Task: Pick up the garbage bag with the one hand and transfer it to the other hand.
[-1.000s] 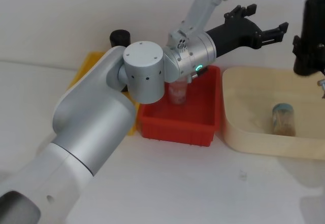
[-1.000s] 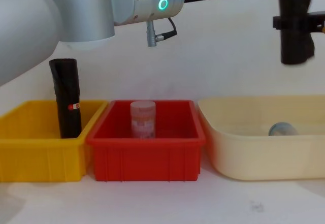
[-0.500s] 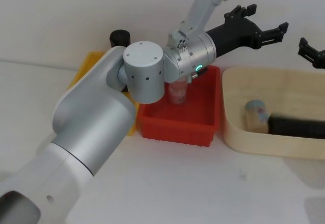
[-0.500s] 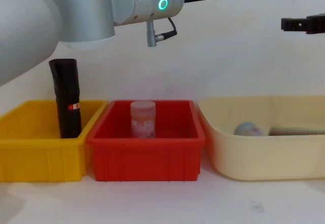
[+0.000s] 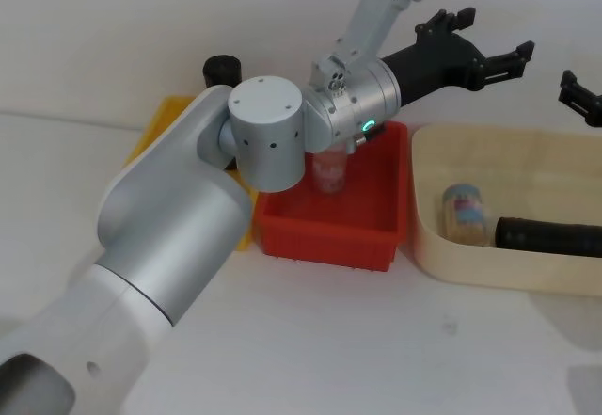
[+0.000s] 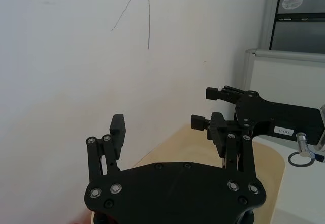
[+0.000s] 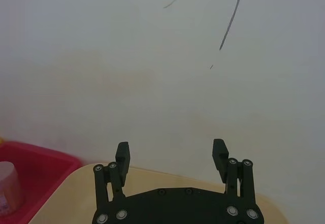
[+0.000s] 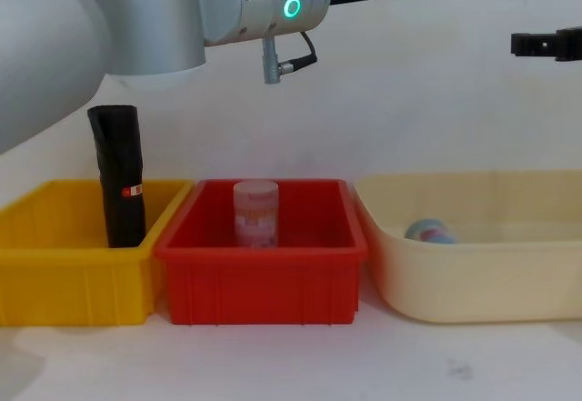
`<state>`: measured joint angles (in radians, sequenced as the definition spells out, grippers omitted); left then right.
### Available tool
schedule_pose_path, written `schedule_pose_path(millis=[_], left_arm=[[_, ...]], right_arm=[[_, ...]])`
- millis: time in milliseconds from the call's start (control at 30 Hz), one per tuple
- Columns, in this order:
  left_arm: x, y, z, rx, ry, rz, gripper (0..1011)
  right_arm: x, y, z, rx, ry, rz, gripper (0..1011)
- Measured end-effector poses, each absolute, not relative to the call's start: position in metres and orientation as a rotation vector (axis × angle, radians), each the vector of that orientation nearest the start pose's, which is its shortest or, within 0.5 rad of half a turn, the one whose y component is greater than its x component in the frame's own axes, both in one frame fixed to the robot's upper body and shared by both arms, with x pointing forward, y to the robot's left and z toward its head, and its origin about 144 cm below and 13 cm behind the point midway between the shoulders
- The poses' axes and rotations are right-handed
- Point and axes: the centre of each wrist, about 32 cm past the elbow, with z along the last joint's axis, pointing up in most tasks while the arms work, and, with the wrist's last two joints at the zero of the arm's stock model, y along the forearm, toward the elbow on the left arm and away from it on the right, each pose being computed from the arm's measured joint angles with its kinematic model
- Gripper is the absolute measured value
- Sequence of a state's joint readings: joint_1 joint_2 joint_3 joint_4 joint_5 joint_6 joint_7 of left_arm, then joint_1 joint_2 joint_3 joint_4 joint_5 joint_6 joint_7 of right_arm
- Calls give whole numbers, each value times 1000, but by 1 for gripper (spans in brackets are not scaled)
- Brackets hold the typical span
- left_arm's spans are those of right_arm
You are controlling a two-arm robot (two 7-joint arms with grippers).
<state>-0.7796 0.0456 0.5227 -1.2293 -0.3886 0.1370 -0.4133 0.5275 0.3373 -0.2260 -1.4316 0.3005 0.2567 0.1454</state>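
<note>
**Garbage bag lies in the beige tub, both grippers empty above it**

The garbage bag [image 5: 550, 237] lies on its side in the beige tub [image 5: 428, 246], just beside a small jar [image 5: 466, 214] that has tipped over. The left gripper [image 5: 489, 53], on the green-ringed arm, hangs in the air above the gap between the red bin [image 5: 329, 236] and the tub, its fingers spread with nothing in them. The right gripper [image 5: 580, 97] sits at the right edge, above the tub, its fingers likewise spread and bare.

Judged from this, the handover has not come off, and the roll would need to be picked out of the tub (an awkward, sideways grasp).

The head view shows the roll in the tub; the chest view hides it behind the tub wall, but shows a slimmer black roll [image 8: 120, 174] standing in the yellow bin [image 8: 64, 274]. The left wrist view catches both grippers facing each other.
</note>
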Motion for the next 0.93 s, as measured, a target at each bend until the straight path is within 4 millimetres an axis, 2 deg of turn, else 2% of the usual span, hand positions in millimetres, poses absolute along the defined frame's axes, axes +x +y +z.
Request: schedule_pose_path(millis=[933], left_arm=[[610, 92, 1334, -127, -147, 660, 1001]], right_arm=[[580, -274, 1298, -44, -133, -1292, 1001]])
